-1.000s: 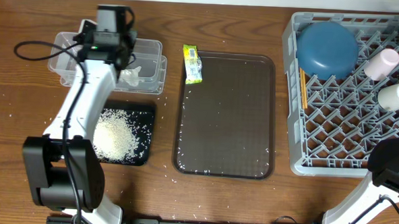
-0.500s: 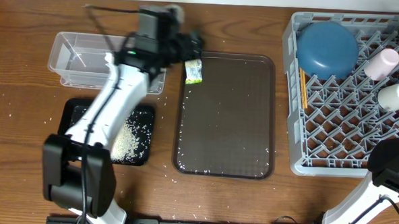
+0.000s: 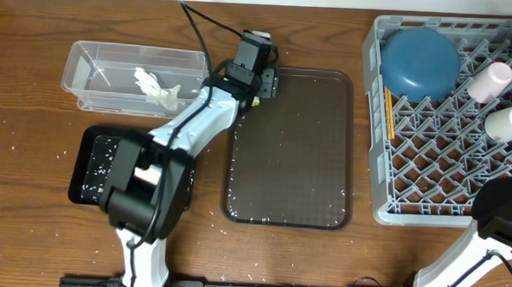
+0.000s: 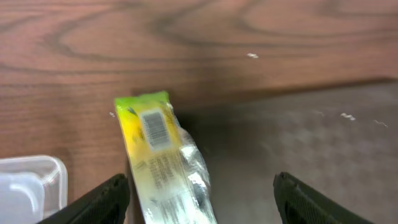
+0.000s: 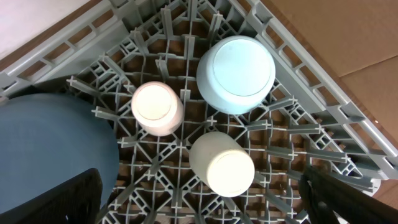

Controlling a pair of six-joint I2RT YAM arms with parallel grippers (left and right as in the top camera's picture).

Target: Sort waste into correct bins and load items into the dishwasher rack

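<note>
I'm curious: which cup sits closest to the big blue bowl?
The pink cup, beside the dark-blue bowl; the light-blue cup and white cup stand farther away.

Wrapper: lime green at the top, yellow below, with a white barcode patch and silvery crinkles. Table is warm brown with dark swirling grain. Tray is dark brown, finely dotted, flecked white. Rack is a grey lattice. Bowl is deep blue. Cups: pink cup, pale-blue cup, cream-white cup. Chopsticks are orange-tan. Black bin is speckled white. Tub is clear, napkin white.
</note>
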